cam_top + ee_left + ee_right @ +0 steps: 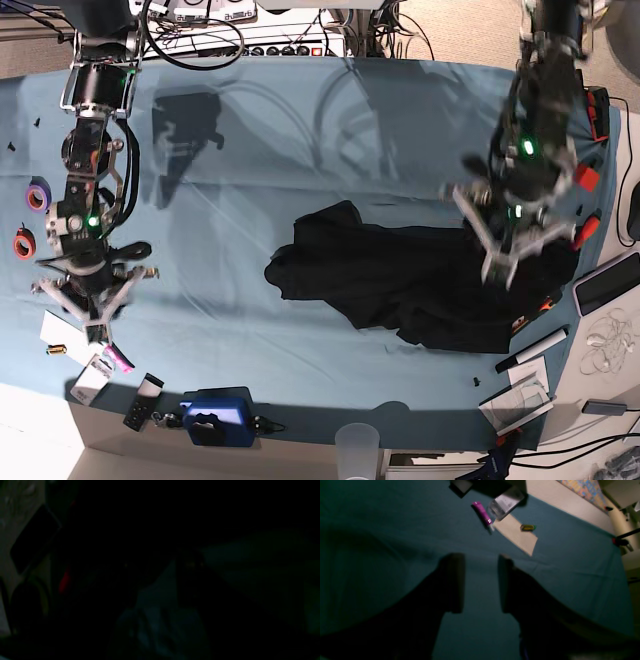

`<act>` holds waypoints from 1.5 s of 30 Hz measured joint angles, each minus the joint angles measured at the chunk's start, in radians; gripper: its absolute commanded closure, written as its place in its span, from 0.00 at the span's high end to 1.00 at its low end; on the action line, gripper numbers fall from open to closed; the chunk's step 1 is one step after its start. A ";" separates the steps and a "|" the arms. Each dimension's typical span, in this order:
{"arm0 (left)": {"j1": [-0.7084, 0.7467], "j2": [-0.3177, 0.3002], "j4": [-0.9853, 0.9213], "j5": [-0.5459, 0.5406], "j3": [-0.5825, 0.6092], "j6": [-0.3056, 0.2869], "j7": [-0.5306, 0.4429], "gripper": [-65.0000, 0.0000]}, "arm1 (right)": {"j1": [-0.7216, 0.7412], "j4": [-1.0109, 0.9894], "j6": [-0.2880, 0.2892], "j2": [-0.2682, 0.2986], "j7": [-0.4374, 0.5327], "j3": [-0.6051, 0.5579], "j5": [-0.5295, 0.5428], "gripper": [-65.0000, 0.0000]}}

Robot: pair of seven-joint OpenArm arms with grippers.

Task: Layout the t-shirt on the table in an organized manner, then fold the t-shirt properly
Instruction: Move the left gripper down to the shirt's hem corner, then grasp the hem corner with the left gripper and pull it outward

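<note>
The black t-shirt [400, 285] lies crumpled on the teal table [250, 200], right of the middle in the base view. My left gripper [515, 250] hangs over the shirt's right part. The left wrist view is very dark: a dark finger [188, 580] shows with pale cloth beside it, so the left gripper [160, 580] looks open. My right gripper [92, 305] is over bare table at the left edge, far from the shirt. In the right wrist view it [480, 582] is open and empty, with teal cloth [370, 580] between the fingers.
Two tape rolls [38, 193] lie at the left edge. A purple tube [482, 512] and a beige card [516, 533] lie near my right gripper. A blue box [215, 420] and a plastic cup [358, 440] stand at the front edge. A phone [605, 280] lies at the right.
</note>
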 measured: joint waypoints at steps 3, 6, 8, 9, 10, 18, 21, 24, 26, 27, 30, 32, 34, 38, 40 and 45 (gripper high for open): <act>0.010 0.000 -0.001 -0.021 0.000 0.000 -0.037 0.39 | -0.030 0.000 0.000 0.000 -0.002 0.000 0.050 0.35; 0.016 0.000 -0.001 -0.017 0.000 0.000 -0.076 0.43 | -0.053 0.000 -0.002 0.000 -0.001 0.000 0.064 0.35; 0.014 0.000 -0.011 -0.017 0.000 -0.001 -0.080 0.47 | -0.062 0.000 -0.001 -0.001 -0.001 0.000 0.071 0.35; 0.014 0.000 -0.025 -0.016 0.000 -0.017 -0.079 0.47 | -0.063 0.000 -0.002 -0.002 -0.002 0.000 0.071 0.35; 0.014 0.000 -0.048 -0.017 0.000 -0.031 -0.080 0.47 | -0.063 0.000 -0.002 -0.002 -0.002 0.000 0.071 0.35; 0.016 0.003 -0.243 0.042 0.001 0.041 -0.235 0.47 | -0.063 0.000 -0.006 -0.002 0.002 0.000 0.071 0.35; -0.007 0.000 -0.260 0.066 -0.001 0.076 -0.237 0.47 | -0.063 0.000 -0.006 -0.002 0.002 0.000 0.071 0.35; -0.050 0.001 -0.262 0.034 0.000 0.075 -0.240 0.43 | -0.063 0.000 -0.006 -0.002 0.006 0.000 0.070 0.35; -0.077 0.001 -0.262 0.025 0.000 0.075 -0.241 0.35 | -0.063 0.000 -0.008 -0.002 0.006 0.000 0.071 0.35; -0.090 0.000 -0.263 0.024 0.000 0.074 -0.241 0.31 | -0.063 0.000 -0.008 -0.002 0.006 0.000 0.071 0.35; -0.116 0.000 -0.263 0.025 0.000 0.075 -0.241 0.20 | -0.063 0.000 -0.008 -0.002 0.006 0.000 0.071 0.35; -0.124 0.001 -0.263 0.025 0.000 0.075 -0.241 0.07 | -0.063 0.000 -0.009 -0.002 0.006 0.000 0.071 0.35; -0.123 0.001 -0.263 0.031 0.000 0.075 -0.240 0.00 | -0.063 0.000 -0.008 -0.002 0.006 0.000 0.071 0.35; -0.129 0.000 -0.263 0.096 0.000 0.076 -0.240 0.00 | -0.063 0.000 -0.008 -0.002 0.006 0.000 0.071 0.35; -0.154 0.001 -0.262 0.102 0.000 0.076 -0.215 0.00 | -0.063 0.000 -0.008 -0.002 0.006 0.000 0.071 0.35; -0.231 0.001 -0.159 0.177 0.000 0.076 -0.164 0.00 | -0.063 0.000 -0.009 -0.002 0.014 0.000 0.090 0.35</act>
